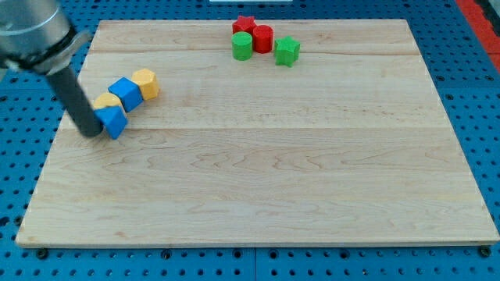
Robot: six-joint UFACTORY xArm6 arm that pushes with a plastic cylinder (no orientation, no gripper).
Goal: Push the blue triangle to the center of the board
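Observation:
The blue triangle [114,121] lies near the board's left edge, in the upper half of the view. My tip [92,133] is at its left side, touching or almost touching it. The dark rod slants up to the view's top left. Behind the triangle, up and to the right, a yellow block [106,101], a blue cube [126,93] and a yellow hexagonal block [146,83] form a diagonal row, touching one another.
A cluster sits at the view's top centre: a red star [244,24], a red cylinder [262,37], a green cylinder [242,45] and a green star [287,51]. The wooden board [258,179] lies on a blue perforated table.

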